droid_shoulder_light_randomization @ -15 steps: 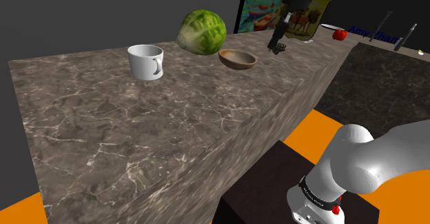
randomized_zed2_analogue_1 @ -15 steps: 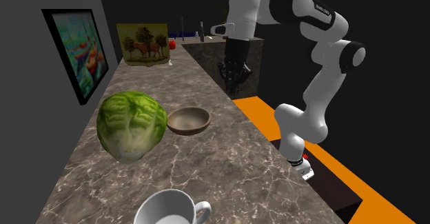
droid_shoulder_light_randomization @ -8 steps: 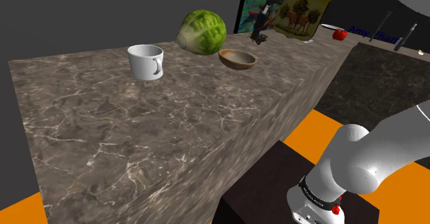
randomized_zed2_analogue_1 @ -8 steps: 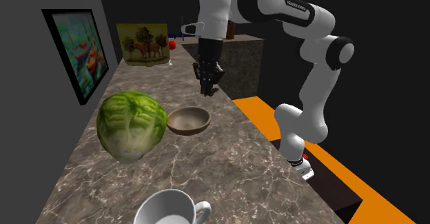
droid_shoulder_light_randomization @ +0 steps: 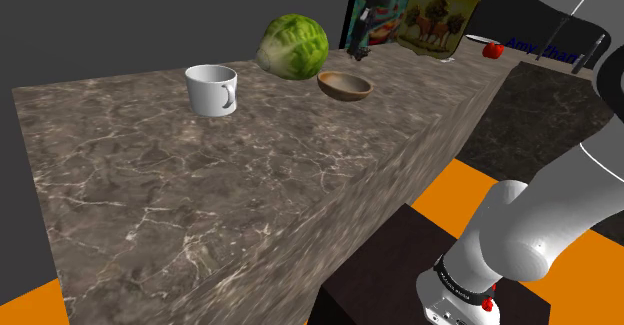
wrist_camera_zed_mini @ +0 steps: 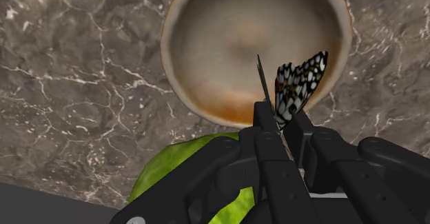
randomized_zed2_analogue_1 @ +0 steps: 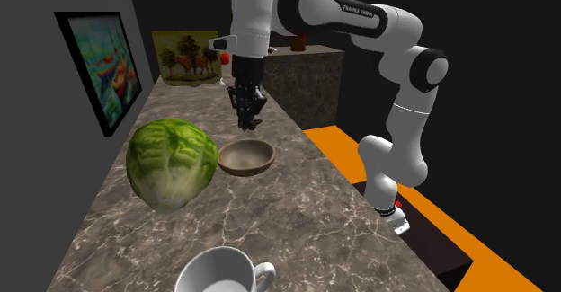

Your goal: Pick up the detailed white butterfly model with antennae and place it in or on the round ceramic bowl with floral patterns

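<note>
My gripper (wrist_camera_zed_mini: 279,123) is shut on a small butterfly (wrist_camera_zed_mini: 298,85) with white, black-patterned wings and thin antennae; one wing sticks out past the fingertips. Straight below it lies the round brownish bowl (wrist_camera_zed_mini: 234,36), with nothing inside. In the shoulder view the gripper (droid_shoulder_light_randomization: 360,51) hangs just above and behind the bowl (droid_shoulder_light_randomization: 345,84). In the second exterior view the gripper (randomized_zed2_analogue_1: 249,119) points down a short way above the bowl (randomized_zed2_analogue_1: 246,157).
A green cabbage (droid_shoulder_light_randomization: 292,45) stands close beside the bowl on the marble counter (droid_shoulder_light_randomization: 200,193), and a white mug (droid_shoulder_light_randomization: 212,89) sits further along. One picture leans at the wall end; another hangs on the wall. The counter edge drops to an orange floor (droid_shoulder_light_randomization: 450,198).
The arm has carried the butterfly towards the shoulder view's left, from near the counter's edge to a spot over the bowl. The bowl, cabbage and mug have not moved.
</note>
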Robot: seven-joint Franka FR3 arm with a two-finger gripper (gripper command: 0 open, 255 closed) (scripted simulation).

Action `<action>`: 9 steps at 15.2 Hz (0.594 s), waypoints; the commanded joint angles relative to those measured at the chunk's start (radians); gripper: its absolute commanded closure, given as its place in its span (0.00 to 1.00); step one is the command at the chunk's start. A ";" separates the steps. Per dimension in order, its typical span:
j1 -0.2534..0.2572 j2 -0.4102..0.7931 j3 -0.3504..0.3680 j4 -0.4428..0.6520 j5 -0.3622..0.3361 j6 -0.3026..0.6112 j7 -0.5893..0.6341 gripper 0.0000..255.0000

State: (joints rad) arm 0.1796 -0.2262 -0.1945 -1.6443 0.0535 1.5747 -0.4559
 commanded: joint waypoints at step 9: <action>-0.002 -0.048 0.004 -0.186 -0.008 0.140 -0.004 1.00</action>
State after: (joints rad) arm 0.1778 -0.2720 -0.1901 -1.8133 0.0456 1.6990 -0.4582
